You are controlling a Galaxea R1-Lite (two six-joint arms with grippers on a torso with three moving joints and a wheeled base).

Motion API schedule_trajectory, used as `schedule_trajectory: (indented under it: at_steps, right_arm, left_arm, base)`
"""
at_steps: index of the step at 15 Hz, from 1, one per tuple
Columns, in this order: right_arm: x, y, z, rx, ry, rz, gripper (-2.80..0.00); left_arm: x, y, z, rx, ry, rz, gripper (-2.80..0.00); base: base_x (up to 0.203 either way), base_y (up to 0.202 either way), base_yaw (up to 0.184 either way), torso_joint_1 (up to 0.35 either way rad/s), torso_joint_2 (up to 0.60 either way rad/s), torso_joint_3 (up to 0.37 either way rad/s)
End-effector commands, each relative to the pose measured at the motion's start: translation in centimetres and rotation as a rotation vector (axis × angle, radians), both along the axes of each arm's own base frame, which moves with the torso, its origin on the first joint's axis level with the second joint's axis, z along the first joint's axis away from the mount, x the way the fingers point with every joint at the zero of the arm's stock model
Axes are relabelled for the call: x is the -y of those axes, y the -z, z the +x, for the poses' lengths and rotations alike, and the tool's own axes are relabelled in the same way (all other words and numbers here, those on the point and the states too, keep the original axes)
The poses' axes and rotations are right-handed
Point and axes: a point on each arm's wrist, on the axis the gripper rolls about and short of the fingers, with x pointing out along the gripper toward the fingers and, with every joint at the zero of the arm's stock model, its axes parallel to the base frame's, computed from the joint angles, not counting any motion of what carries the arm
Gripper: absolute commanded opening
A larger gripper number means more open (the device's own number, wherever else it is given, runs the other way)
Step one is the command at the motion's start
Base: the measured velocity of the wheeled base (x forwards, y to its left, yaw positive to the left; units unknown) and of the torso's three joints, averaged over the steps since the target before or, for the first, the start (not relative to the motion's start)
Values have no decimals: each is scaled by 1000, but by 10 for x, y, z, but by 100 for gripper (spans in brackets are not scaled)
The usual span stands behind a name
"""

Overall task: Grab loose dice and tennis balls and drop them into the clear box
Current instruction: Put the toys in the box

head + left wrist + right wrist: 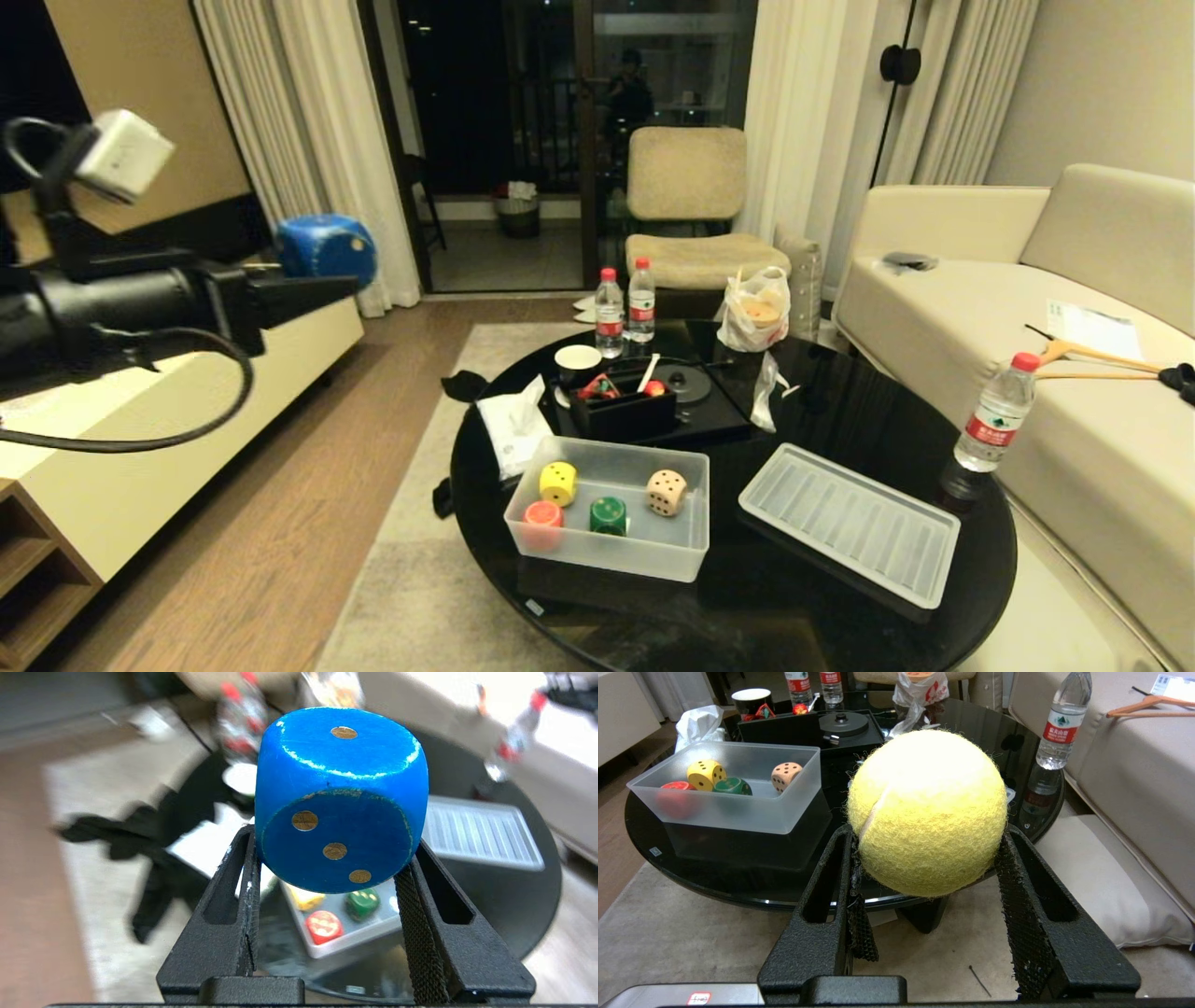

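My left gripper (329,273) is raised at the left of the head view, left of the table, shut on a blue die (327,246). From the left wrist the blue die (341,802) sits between the fingertips of the left gripper (334,847), with the clear box (364,938) below and beyond. The clear box (607,558) stands on the table's near left. In it lie yellow (558,483), red-orange (542,515), green (608,514) and beige (667,492) dice. My right gripper (927,837), outside the head view, is shut on a tennis ball (927,812) off the table's near edge, right of the clear box (738,812).
The ribbed lid (850,523) lies right of the box on the round black table (840,411). A black organiser tray (624,415), a cup, tissues, a plastic bag (756,308) and water bottles (997,415) crowd the table. A sofa (1074,392) is at right, a low cabinet (140,448) at left.
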Motion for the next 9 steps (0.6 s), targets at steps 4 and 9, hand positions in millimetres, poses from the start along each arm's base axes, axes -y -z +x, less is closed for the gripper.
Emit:
schedule_trajectory:
  at_steps: [4, 9]
  right_arm:
    - [0, 0, 0, -1, 0, 1, -280]
    - [0, 0, 0, 0, 0, 2, -280]
  left_arm:
    - [72, 87, 72, -184, 135, 70, -280]
    - [110, 162, 99, -274, 187, 116, -280]
  base:
    - [0, 0, 0, 0, 0, 0]
    - [0, 0, 0, 0, 0, 0]
